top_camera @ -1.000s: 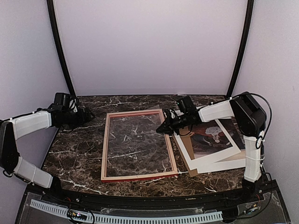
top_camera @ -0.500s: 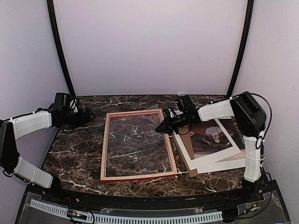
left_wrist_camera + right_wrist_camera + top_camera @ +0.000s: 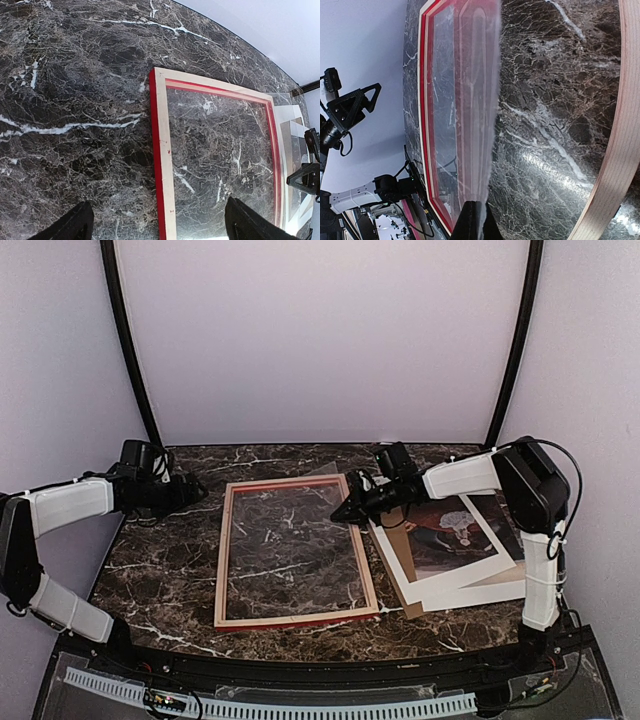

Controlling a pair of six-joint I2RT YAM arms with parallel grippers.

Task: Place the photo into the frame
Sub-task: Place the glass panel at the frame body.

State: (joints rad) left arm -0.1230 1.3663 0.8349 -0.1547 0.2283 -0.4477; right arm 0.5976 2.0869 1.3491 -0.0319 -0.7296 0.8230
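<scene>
The frame (image 3: pixel 224 558) is seen lying back-up at centre of the marble table (image 3: pixel 150 560), pale wood upward, red outer edge visible in the left wrist view; bare marble is seen through its opening, so nothing is judged seated in it yet; the photo (image 3: pixel 450 528) is lying face up at right of the top view, just beside the frame's right rail, on a white sheet (image 3: pixel 470 590) with a brown board (image 3: pixel 410 609) corner showing beneath; the right gripper (image 3: pixel 345 508) is clamped on the edge of a clear sheet (image 3: pixel 475 100), which is held tilted over the frame's upper right corner; the left gripper (image 3: pixel 195 490) is held at upper left, beside the frame, fingers (image 3: pixel 75 225) apart and holding nothing; judged early: clear sheet not yet laid in, photo untouched, board left to be placed.
</scene>
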